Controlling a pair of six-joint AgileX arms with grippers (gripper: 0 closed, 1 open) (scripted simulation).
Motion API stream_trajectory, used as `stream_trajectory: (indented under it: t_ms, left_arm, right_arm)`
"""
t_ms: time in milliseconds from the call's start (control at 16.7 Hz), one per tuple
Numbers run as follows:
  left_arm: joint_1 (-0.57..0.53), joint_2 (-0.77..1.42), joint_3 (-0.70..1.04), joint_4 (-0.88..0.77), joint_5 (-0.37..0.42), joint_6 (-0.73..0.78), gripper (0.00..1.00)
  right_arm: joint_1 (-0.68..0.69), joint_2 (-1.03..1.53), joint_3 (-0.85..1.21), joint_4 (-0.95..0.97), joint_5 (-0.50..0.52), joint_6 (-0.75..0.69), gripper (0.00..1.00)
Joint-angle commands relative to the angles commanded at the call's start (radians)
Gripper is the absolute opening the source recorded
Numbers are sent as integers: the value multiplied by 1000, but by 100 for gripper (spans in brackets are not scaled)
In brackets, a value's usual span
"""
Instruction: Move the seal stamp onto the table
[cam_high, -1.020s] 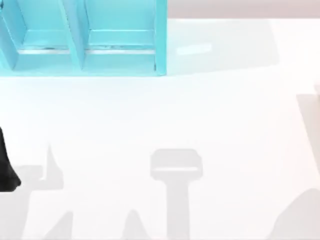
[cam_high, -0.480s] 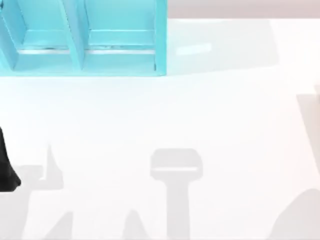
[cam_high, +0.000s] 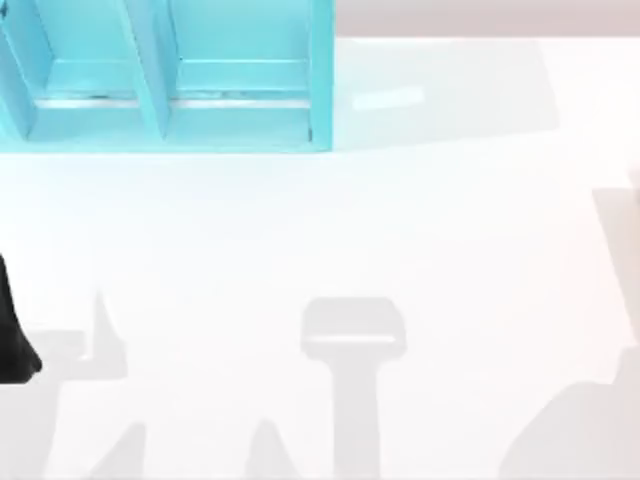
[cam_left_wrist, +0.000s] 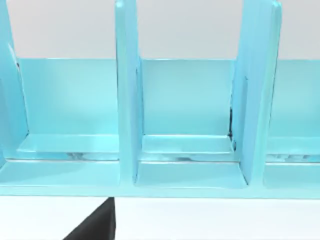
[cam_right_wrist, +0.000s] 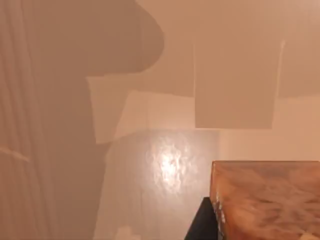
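Observation:
The seal stamp (cam_right_wrist: 265, 200) looms close in the right wrist view as an amber-orange mottled block with flat faces. A black finger (cam_right_wrist: 201, 222) of my right gripper presses against its side, and the gripper looks shut on it. Behind the stamp lies the table (cam_right_wrist: 165, 165), with a bright glint on it. In the top view the table (cam_high: 420, 220) is a wide white surface. My left arm (cam_high: 12, 335) is parked at the table's left edge as a black shape, and a black part of it (cam_left_wrist: 95, 226) also pokes into the left wrist view.
A turquoise-blue shelf unit (cam_high: 160, 80) with upright dividers stands at the table's back left; the left wrist view faces its compartments (cam_left_wrist: 185, 110). Grey shadows of the arms fall across the table's front, one at the front right corner (cam_high: 570, 430).
The grey shadow at the table's front right corner has grown and spread leftward. The left arm has not moved.

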Motion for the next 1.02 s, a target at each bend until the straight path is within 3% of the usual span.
stream_trajectory:
  t_ms: [360, 720, 1020]
  left_arm:
    - [0, 0, 0, 0, 0, 0, 100]
    - [0, 0, 0, 0, 0, 0, 100]
    - [0, 0, 0, 0, 0, 0, 100]
  right_arm:
    - [151, -123, 198, -257, -75, 167, 0]
    - [449, -188, 225, -455, 27, 379, 0]
    - [508, -202, 219, -489, 54, 434, 0]
